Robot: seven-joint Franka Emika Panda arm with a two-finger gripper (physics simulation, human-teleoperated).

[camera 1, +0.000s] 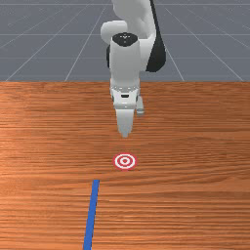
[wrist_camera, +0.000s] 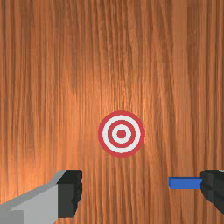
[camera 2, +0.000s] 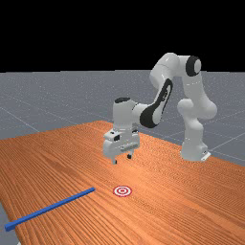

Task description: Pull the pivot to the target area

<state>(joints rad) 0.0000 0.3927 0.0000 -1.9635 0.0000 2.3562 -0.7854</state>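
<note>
Two-finger gripper [camera 2: 122,159] raised over the wooden tabletop [camera 1: 195,146], jaws spread, nothing grasped. In the front view the blue bar [camera 1: 92,215] lies toward seven o'clock from it, long axis nearly twelve-to-six, nearer end at the bullseye target's [camera 1: 125,161] eight o'clock. Engagement probably requires a seven-o'clock reach and descent.

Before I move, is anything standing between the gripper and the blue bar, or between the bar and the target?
Nothing visible stands in either path. The gripper hovers, fingers apart, above the table; the blue bar lies apart from the target, which looks flat and shouldn't block anything.
</note>
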